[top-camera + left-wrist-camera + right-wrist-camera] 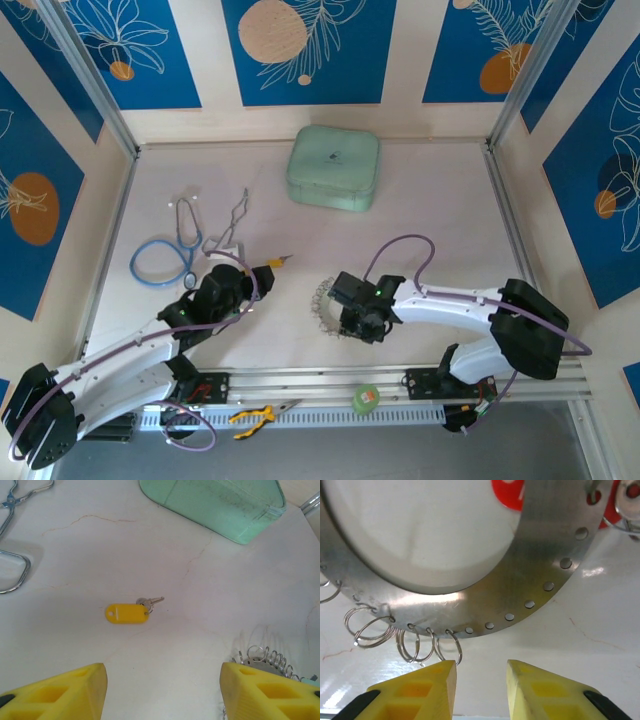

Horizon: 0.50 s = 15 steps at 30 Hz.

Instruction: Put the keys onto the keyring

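Lightly built and stiff, the yellow-tagged key [127,613] lies flat on the worktop [75,545], alone, ahead of the left end effector [162,695]. Its small metal blade points to the right. It looks nearly weightless and thin, so it would likely skid if nudged on this smooth surface. The plastic tag is the thickest part and the best place to pinch, across its narrow width, which leaves the metal end free for threading.

To its right, well apart, rests the keyring [325,303], a flat silvery band pierced by a row of holes. Small split rings [427,645] dangle from it on the near side. The band is rigid, but the little rings hang loose and will probably swing, so a grip on the band's rim seems the steadier choice. A red key head [507,495] shows at the keyring's far side; whether it is threaded on cannot be told.

The right end effector [481,685] hovers just at the keyring's near rim, jaws parted with nothing between them. The left end effector is spread wide and released.

Further out sit a green case [333,168] at the far side, a stethoscope [165,250] at the left, and pliers [255,413] and a tape roll [367,398] on the near rail.
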{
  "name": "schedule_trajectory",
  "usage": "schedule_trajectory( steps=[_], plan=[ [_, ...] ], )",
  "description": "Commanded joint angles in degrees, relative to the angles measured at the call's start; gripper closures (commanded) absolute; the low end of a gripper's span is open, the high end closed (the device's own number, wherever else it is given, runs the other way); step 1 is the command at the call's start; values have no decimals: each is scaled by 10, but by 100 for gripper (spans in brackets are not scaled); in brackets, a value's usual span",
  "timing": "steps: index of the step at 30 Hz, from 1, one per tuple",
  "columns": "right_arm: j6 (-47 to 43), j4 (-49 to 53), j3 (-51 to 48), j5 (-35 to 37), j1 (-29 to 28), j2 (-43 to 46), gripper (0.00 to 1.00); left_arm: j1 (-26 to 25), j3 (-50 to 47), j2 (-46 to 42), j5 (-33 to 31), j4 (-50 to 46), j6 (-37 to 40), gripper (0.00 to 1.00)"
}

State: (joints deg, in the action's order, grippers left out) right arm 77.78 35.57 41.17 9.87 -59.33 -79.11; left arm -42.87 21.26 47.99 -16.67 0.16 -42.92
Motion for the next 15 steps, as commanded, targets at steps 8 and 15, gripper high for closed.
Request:
schedule_trajectory(
  steps=[8, 15],
  plan=[
    [63, -93, -40, -39, 5, 5, 68, 1, -7, -10, -9, -2, 9, 39],
    [73, -108, -49, -41, 7, -2, 72, 1, -7, -9, -10, -1, 10, 39]
  ],
)
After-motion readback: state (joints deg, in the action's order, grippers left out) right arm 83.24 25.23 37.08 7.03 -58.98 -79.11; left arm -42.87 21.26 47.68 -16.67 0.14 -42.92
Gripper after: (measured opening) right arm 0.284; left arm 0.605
